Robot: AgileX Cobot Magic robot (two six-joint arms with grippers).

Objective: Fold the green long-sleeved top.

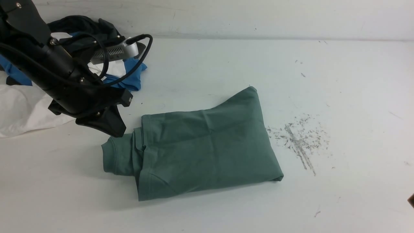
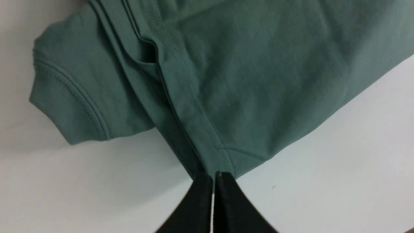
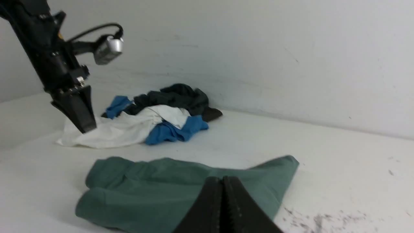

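Sage-green cotton, folded into a thick rough rectangle: the top (image 1: 207,145) lies flat on the white table (image 1: 339,97), about midway between the left and right edges and toward the near edge. One far corner sticks up in a point, and a ribbed cuff pokes out of the fold on the left side. No logo, label or writing shows on it. The left gripper (image 1: 111,127) hangs just off the top's far-left corner, near the cuff; from the front I cannot tell whether it touches the cloth. A heap of clothes (image 1: 106,58), blue, white and dark, sits in the far-left corner behind the arm. Grey scuffs (image 1: 299,139) mark the table just right of the top.

From the left wrist, the top (image 2: 258,81) shows stitched hems stacked at its folded edge and the cuff lying on the table. The left gripper (image 2: 213,178) has its jaws pressed together, tips in the air well above the hem corner, with no cloth visibly between them.

From the right wrist, the top (image 3: 181,191) lies low and flat, the clothes (image 3: 155,119) beyond it by the wall. The right gripper (image 3: 222,181) is pressed together, holding nothing, and the left gripper (image 3: 84,126) hangs above the table.
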